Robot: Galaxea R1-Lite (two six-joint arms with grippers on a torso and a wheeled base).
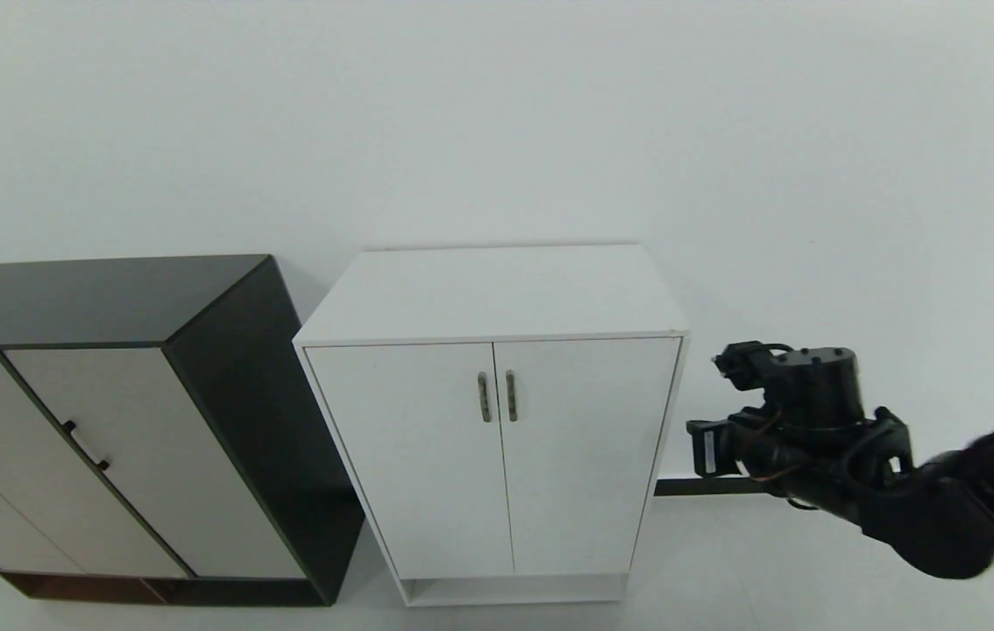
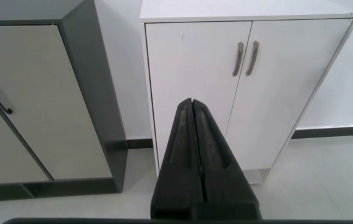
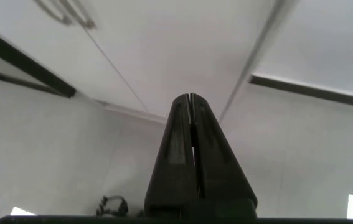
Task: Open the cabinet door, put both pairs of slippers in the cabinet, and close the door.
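Note:
The white cabinet (image 1: 497, 456) stands against the wall with both doors shut. Its two grey handles (image 1: 497, 396) sit side by side at the middle seam. In the left wrist view my left gripper (image 2: 192, 102) is shut with nothing in it, held some way out from the cabinet's left door (image 2: 195, 74). My right arm (image 1: 812, 438) hangs to the right of the cabinet, level with the doors. Its gripper (image 3: 192, 99) is shut and empty, pointing at the lower right of the cabinet (image 3: 164, 56).
A black cabinet (image 1: 111, 421) with pale doors and black handles stands close to the left of the white one. A dark baseboard (image 1: 707, 486) runs along the white wall to the right. The pale floor (image 1: 725, 570) lies open in front.

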